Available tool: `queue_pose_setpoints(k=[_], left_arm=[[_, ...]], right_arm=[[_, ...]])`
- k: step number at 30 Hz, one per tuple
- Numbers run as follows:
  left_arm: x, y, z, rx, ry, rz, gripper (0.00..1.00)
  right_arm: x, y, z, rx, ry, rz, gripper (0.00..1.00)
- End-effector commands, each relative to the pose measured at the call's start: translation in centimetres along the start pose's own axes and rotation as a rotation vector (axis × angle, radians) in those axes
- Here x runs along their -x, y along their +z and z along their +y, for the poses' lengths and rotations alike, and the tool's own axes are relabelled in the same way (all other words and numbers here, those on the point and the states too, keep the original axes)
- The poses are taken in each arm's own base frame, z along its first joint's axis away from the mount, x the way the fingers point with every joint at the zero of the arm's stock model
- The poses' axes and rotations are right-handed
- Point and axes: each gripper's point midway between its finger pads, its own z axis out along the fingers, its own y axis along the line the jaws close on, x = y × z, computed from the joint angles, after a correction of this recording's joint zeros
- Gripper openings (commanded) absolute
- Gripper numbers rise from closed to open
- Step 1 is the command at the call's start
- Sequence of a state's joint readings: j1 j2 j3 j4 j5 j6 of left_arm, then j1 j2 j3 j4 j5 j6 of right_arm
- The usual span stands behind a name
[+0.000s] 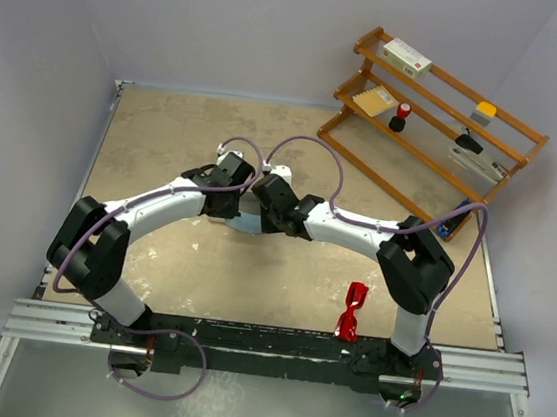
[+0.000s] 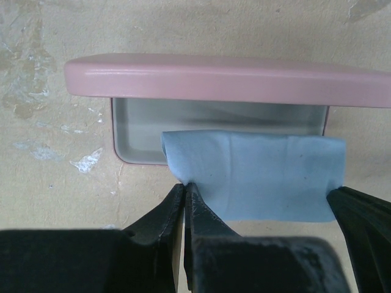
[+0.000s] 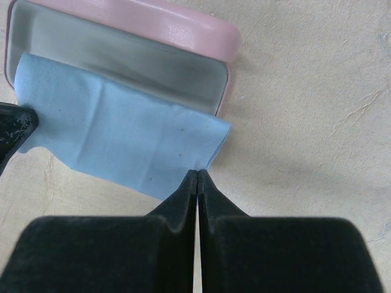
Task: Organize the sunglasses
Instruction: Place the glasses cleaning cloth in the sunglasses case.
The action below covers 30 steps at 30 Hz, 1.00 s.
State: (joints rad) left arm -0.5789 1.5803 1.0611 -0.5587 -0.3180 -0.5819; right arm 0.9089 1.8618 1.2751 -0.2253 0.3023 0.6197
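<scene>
The red sunglasses (image 1: 351, 310) lie on the table near the right arm's base, apart from both grippers. The pink case (image 2: 226, 79) lies open with its pale lining (image 2: 214, 116) showing; it also shows in the right wrist view (image 3: 153, 61). A light blue cloth (image 2: 263, 177) is stretched over the case's near edge. My left gripper (image 2: 184, 186) is shut on one corner of the cloth. My right gripper (image 3: 198, 174) is shut on the other corner of the cloth (image 3: 122, 140). In the top view both grippers, left (image 1: 229, 181) and right (image 1: 277, 203), meet at mid-table and hide the case.
A wooden rack (image 1: 440, 116) stands at the back right with a box (image 1: 407, 56), a brown packet (image 1: 373, 101), a red-topped stamp (image 1: 402, 116) and other small items. The table's right edge (image 1: 491, 283) runs past the right arm.
</scene>
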Motion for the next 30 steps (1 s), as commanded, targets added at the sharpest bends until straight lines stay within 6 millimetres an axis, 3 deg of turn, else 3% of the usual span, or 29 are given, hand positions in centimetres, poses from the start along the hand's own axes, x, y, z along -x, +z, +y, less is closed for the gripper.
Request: queue_pose_setpoints(k=[1,18,30], left_arm=[[1.7,-0.8,-0.3,-0.082,-0.06,-0.059,0.0],[2.2,-0.5,1.7,-0.101,-0.092,-0.069,0.0],[3.5,-1.1,1.8,-0.103,-0.081,-0.098,0.0]], right_arm=[[2.2,-1.0,0.4,0.004,0.041,-0.082,0.0],[3.4,-0.8,1.1,0.016,0.064,-0.117,0.0],[5.3,-1.2,2.2,0.028,0.049,-0.161,0.0]])
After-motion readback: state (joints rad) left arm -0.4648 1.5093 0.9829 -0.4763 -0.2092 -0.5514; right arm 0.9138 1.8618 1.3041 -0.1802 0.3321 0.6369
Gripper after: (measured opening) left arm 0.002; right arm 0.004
